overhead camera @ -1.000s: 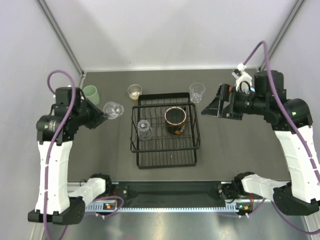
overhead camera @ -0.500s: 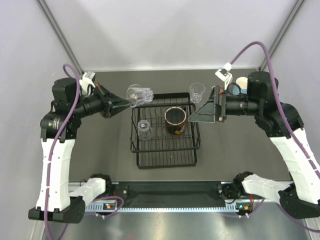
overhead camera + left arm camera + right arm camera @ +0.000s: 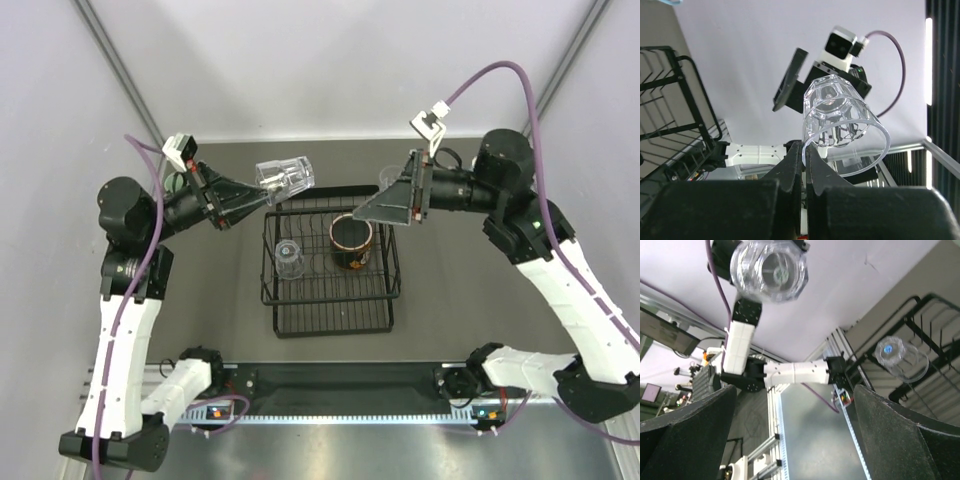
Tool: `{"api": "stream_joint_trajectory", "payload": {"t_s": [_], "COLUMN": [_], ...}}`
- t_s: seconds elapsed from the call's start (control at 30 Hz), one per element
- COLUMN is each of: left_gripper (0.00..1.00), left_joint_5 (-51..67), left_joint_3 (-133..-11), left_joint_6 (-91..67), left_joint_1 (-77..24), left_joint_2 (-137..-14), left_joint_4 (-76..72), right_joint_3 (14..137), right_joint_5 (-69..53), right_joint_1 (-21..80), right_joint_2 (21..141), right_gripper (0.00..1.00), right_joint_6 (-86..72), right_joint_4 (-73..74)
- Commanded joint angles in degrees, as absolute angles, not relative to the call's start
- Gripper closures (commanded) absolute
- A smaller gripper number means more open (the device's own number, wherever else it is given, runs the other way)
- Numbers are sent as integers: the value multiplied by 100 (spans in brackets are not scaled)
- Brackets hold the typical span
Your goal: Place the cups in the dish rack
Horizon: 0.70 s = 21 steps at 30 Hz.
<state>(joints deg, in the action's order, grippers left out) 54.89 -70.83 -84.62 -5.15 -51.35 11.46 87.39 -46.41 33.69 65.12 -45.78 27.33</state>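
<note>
The left fingers (image 3: 262, 196) are pinched together on the rim of a clear glass (image 3: 284, 178), holding it up in the air on its side, base pointing towards the other arm. It hangs above the far left corner of the rack (image 3: 330, 315), touching nothing else. The right fingers (image 3: 372, 212) are spread wide apart with nothing between them, raised over the rack's far right corner and facing the held glass. Down in the rack, a second clear glass (image 3: 289, 257) sits on the left and a dark cup (image 3: 351, 241) towards the right. A third clear glass (image 3: 388, 178) stands on the bench (image 3: 470, 300) just beyond the rack, partly hidden by the right fingers.
</note>
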Motion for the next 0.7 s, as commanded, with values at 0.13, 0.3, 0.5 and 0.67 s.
{"api": "stream_joint_trajectory", "payload": {"t_s": [0.13, 0.3, 0.5, 0.67], "left_gripper": [100, 100, 100, 100], "left_joint_5": [5766, 5810, 5722, 5651], "left_joint_3": [-6680, -6618, -6592, -6487], "left_joint_6": [-9254, -9202, -9176, -9193], "left_joint_1": [-747, -975, -1204, -1345], "left_joint_2": [-5124, -5229, -5308, -5317], "left_joint_4": [-720, -738, -861, -931], "right_joint_3": [9298, 9676, 10020, 9949], "right_joint_5": [-4271, -4333, -4456, -4640], "right_joint_1": [3814, 4034, 4183, 4236], "right_joint_2": [7223, 7637, 7963, 8007], "right_gripper": [0, 0, 7, 23], "right_joint_6": [-5026, -5124, -5326, -5721], "right_joint_4": [1310, 1047, 853, 334]}}
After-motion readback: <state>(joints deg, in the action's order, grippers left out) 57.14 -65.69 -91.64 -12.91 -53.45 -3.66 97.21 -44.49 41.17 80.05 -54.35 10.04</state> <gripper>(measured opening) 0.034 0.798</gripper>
